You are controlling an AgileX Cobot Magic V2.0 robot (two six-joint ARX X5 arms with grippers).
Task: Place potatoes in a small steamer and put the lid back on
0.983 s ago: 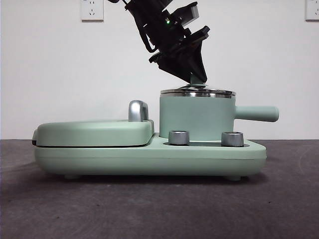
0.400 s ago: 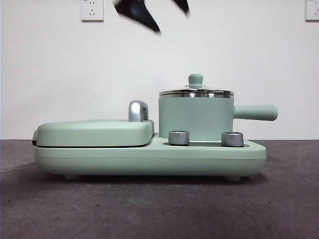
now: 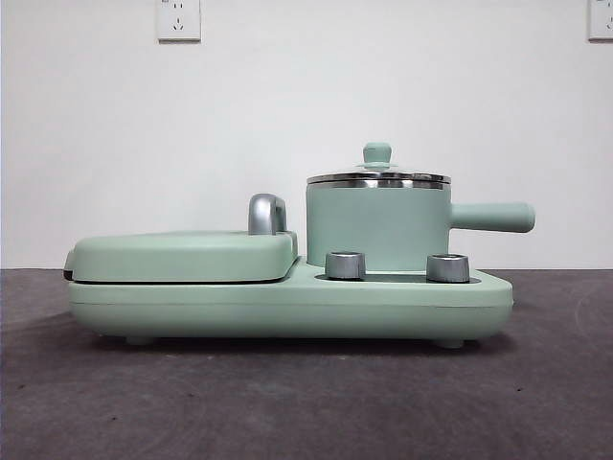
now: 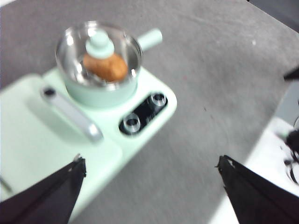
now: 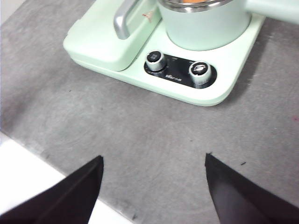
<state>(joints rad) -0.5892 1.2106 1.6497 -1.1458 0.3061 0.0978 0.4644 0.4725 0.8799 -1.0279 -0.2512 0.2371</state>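
The small mint green cylindrical steamer pot [image 3: 378, 228] with a steel rim stood at the centre right of the front view, on the long mint green cooker base [image 3: 287, 305]. Its straight side handle [image 3: 491, 218] pointed to the right edge of the frame. The round clear glass lid [image 3: 378, 177] with a steel rim lay flat on the pot, and its small green knob was upright. In the left wrist view, the orange-brown lumpy potato [image 4: 105, 66] was visible through the glass, inside the pot.

The flat mint green griddle cover [image 3: 182, 255] with a chrome handle [image 3: 267, 213] filled the left half of the base. Two steel dials [image 3: 345, 264] sat in front of the pot.

No arm appeared in the front view. The left gripper [image 4: 152, 175] hung high above the grey table [image 4: 210, 84], looking down at the cooker, and its black jaws were spread wide and held nothing. The right gripper [image 5: 153, 173] hovered over bare table in front of the dials, tilted toward the cooker, with its jaws partly open and empty.
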